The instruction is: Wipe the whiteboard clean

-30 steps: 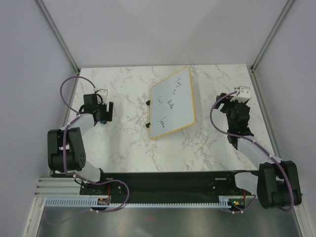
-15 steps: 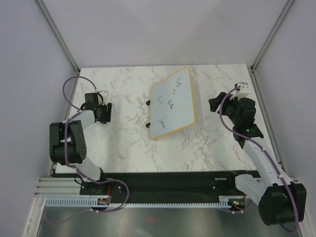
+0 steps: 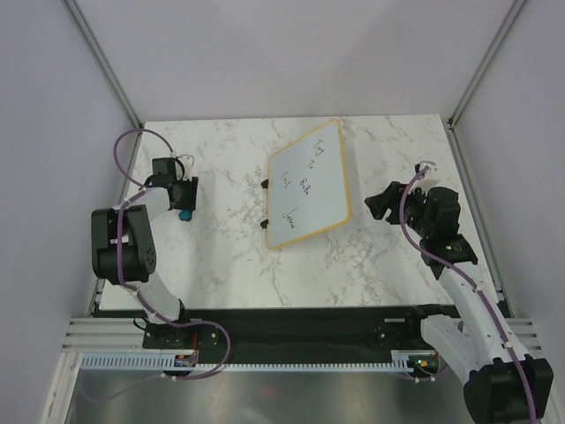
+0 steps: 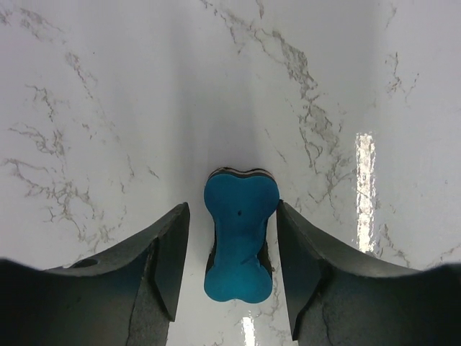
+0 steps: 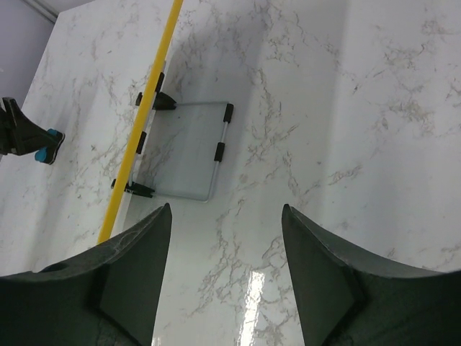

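The whiteboard [image 3: 309,184], white with a yellow-tan frame and dark handwriting, sits tilted at the table's middle, with two black clips on its left edge. In the right wrist view only its yellow edge [image 5: 148,108] shows, above a wire stand [image 5: 216,155]. A blue bone-shaped eraser [image 4: 240,238] lies on the marble between the fingers of my open left gripper [image 4: 232,216], with a gap on each side. In the top view the left gripper [image 3: 184,208] is at the left over the eraser [image 3: 185,215]. My right gripper [image 3: 380,205] is open and empty, right of the board; its fingers [image 5: 137,259] frame bare marble.
The white marble table [image 3: 229,256] is walled by grey panels on the left, back and right. A black strip with the arm bases runs along the near edge [image 3: 300,320]. The left gripper and eraser also show far left in the right wrist view [image 5: 39,148].
My right gripper has swung a little towards the board and nearer to the front. My left arm has straightened, with its gripper lowered around the eraser.
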